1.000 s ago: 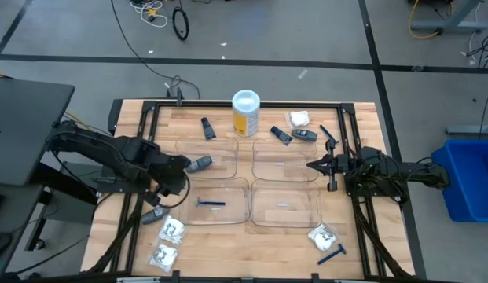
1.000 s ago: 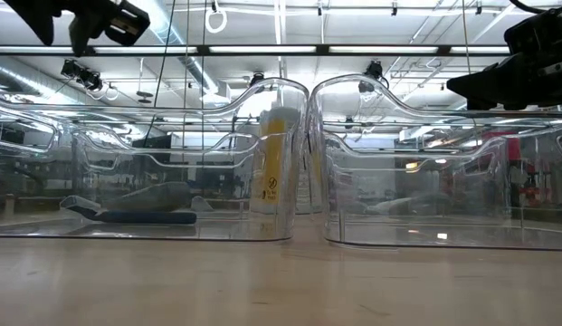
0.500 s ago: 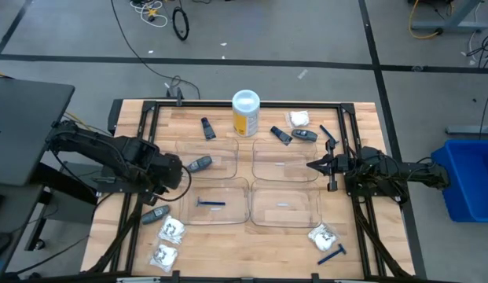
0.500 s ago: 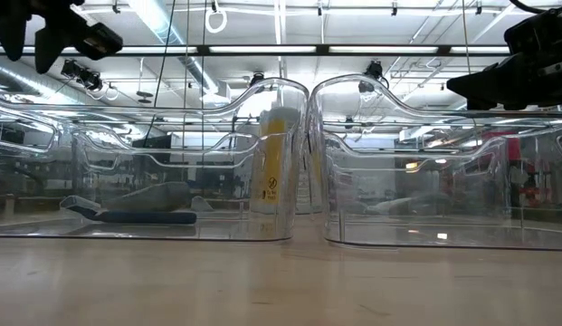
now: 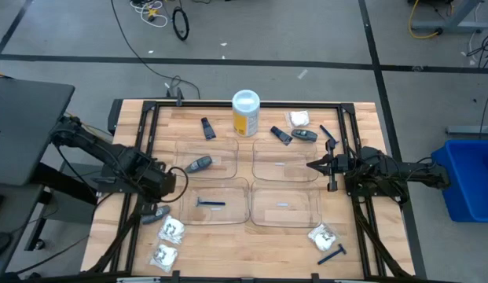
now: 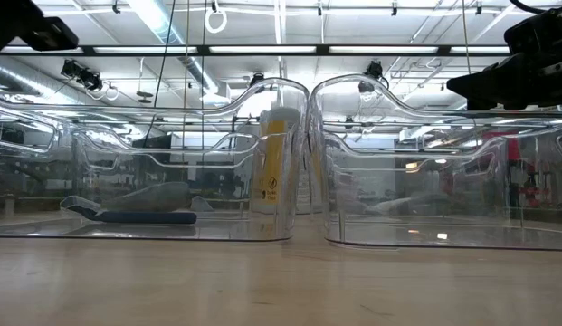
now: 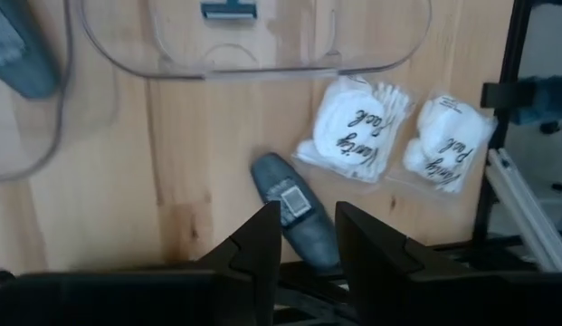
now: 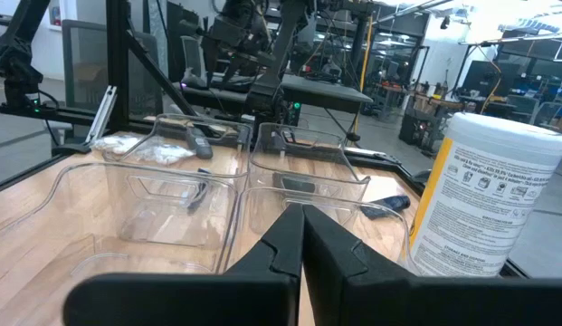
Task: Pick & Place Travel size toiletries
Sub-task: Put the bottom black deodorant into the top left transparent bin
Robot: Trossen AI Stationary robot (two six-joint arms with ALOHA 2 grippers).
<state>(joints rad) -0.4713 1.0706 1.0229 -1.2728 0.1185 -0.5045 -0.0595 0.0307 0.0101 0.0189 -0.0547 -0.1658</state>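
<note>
- Roughly, the job looks barely begun: two of the travel size toiletries sit in trays and most lie loose on the table (image 5: 361, 236)
- Done: one grey stick (image 5: 199, 163) lies in the left tray nearer the canister (image 5: 228, 144), and a blue razor (image 5: 210, 203) lies in the left tray beside it (image 5: 228, 222)
- The two right trays (image 5: 267, 144) show only a faint small mark each; I cannot tell what these are
- Left: a second grey stick (image 7: 294, 213) on bare wood just outside the left trays, two white packets (image 7: 353, 136) beside it, a dark tube (image 5: 207, 128) by the yellow canister (image 5: 245, 112), and more packets, razors and dark pieces along the right side
- The left gripper (image 7: 308, 246) hangs above that loose stick, its fingers parted and carrying nothing; the stick seems the likely next pick
- The right gripper (image 8: 303, 237) waits at the edge of the right trays, clenched and empty
</note>
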